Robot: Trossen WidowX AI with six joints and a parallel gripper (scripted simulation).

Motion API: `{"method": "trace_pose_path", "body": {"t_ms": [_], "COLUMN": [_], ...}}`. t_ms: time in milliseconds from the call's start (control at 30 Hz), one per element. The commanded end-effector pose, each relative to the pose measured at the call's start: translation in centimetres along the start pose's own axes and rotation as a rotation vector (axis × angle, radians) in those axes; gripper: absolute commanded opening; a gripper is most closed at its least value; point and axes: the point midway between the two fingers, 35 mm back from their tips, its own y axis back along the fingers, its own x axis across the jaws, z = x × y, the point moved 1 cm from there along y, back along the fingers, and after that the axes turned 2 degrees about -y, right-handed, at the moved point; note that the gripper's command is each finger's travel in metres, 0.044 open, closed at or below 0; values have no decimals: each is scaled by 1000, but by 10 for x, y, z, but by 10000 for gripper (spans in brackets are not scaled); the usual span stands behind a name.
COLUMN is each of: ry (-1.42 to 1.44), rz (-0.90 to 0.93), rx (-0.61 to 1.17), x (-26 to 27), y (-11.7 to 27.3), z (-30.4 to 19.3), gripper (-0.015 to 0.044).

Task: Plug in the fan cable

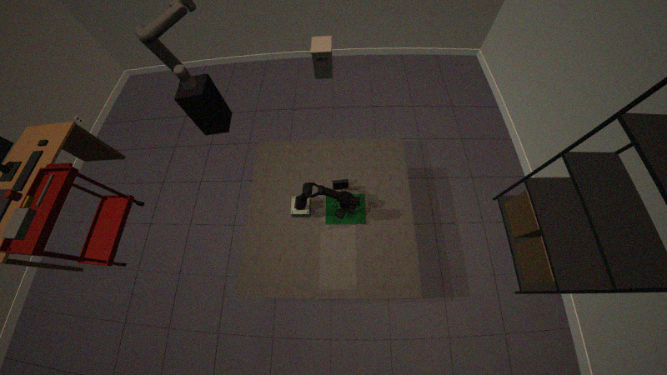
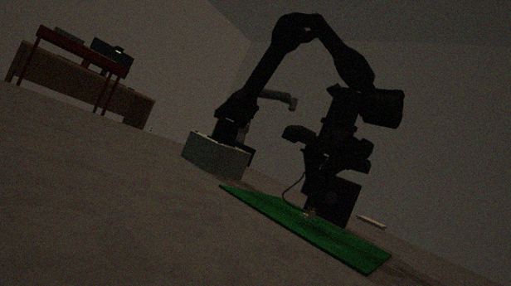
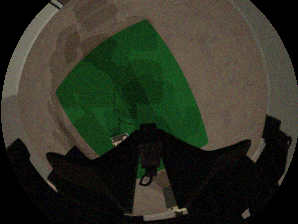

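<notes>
The green board (image 1: 356,220) (image 2: 342,247) (image 3: 175,95) lies flat under the arm. My gripper (image 2: 310,193) (image 3: 148,133) is shut on the dark cable plug (image 3: 151,154) and holds it above the board. A short loop of cable (image 3: 146,179) shows at the plug's end in the wrist view. In the exterior view the thin cable (image 2: 285,189) bends down from the gripper to the board. A small pale part (image 2: 309,212) (image 3: 119,139) sits on the board, beside the gripper in the wrist view. Whether it is the fan header cannot be told; the pins are not visible.
The arm stands on a pale base block (image 1: 293,212) (image 2: 213,156) left of the board. A dark upright box (image 1: 340,183) (image 2: 345,200) stands behind the board. A red cart (image 1: 106,228) and desk are far left, and a dark shelf rack is far right.
</notes>
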Motion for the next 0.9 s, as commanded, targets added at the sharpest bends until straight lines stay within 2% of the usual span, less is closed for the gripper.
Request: {"method": "trace_pose_path", "body": {"t_ms": [0,867], "ry": [-134,-1036], "rz": [0,-1], "rx": [4,8], "x": [6,44], "y": [-1,-1], "z": [-7,-43], "gripper": [0,0]}}
